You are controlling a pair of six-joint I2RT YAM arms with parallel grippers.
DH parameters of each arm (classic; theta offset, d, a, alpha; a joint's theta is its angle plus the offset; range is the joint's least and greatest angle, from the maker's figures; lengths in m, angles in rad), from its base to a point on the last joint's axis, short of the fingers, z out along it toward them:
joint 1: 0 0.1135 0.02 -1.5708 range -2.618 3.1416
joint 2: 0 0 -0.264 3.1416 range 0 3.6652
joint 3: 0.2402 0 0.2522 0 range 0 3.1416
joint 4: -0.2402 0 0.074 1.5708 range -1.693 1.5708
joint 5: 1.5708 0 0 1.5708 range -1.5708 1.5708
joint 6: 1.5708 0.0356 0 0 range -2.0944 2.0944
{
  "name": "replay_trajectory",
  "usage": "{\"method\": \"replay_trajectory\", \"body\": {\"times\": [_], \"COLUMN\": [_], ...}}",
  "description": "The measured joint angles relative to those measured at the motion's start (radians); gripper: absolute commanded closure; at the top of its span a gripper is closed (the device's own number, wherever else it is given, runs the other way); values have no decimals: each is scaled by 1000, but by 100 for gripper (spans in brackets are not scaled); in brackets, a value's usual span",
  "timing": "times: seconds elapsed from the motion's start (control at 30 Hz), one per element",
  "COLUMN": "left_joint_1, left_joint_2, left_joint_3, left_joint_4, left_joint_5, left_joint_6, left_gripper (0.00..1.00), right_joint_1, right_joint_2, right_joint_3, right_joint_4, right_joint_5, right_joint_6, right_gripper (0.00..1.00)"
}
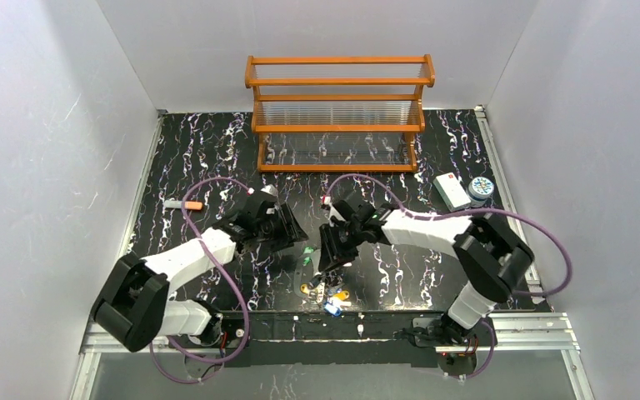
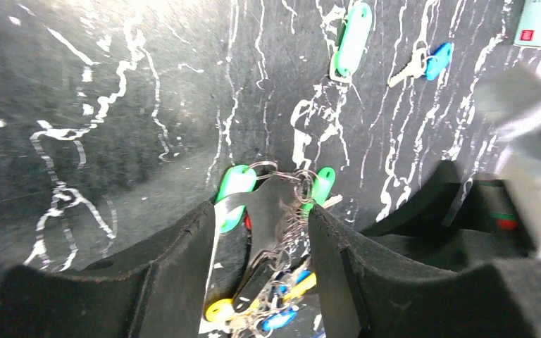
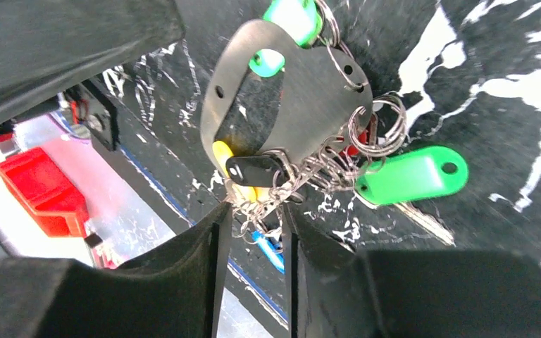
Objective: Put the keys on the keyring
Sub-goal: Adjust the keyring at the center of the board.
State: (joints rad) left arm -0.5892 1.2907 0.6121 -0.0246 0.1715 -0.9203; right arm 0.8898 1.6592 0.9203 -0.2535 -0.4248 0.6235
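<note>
The left arm (image 1: 192, 254) is wearing smooth white casing over its long links, with chunky black housings bulging at the joints, and the right arm (image 1: 433, 223) is looking just the same. A thin purple cable (image 1: 357, 175) is running out from each one in a loose loop. The left gripper (image 2: 260, 210) and the right gripper (image 3: 253, 211) are each ending in two broad black fingers (image 2: 176, 282), matte, faintly grainy and tapering like wedges.

The left arm (image 1: 192, 254) and right arm (image 1: 433, 225) extend forward and angle inward, wrists pitched downward and close together. On the left gripper (image 2: 260, 211), the jaws stand apart. On the right gripper (image 3: 253, 215), the jaws leave a narrow gap; grip unconfirmed.
</note>
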Motion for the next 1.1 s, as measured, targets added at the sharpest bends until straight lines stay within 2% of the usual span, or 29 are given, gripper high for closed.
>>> {"method": "replay_trajectory", "body": {"times": [0.17,0.27,0.4,0.63,0.8,0.93,1.1], "left_joint_1": [6,11,11,11,11,11,11], "left_joint_2": [-90,-142,-183,-182,-166,-130,-101], "left_joint_3": [18,17,1,-110,-229,-308,-317], "left_joint_4": [-111,-142,-118,7,204,338,423], "left_joint_5": [-82,-111,-115,-50,27,80,121], "left_joint_6": [85,112,117,58,-52,-143,-192], "left_gripper": [49,49,49,51,52,53,53], "right_joint_1": [-66,-142,-213,-219,-209,-167,-102], "right_joint_2": [-143,-206,-206,-166,-157,-127,-91], "right_joint_3": [-5,-35,-65,-68,-98,-131,-160], "right_joint_4": [-8,6,2,-5,28,52,107], "right_joint_5": [47,48,48,3,-31,-35,-50], "right_joint_6": [-9,-19,-29,-52,-53,-50,-23], "right_gripper": [44,44,44,45,47,48,48]}}
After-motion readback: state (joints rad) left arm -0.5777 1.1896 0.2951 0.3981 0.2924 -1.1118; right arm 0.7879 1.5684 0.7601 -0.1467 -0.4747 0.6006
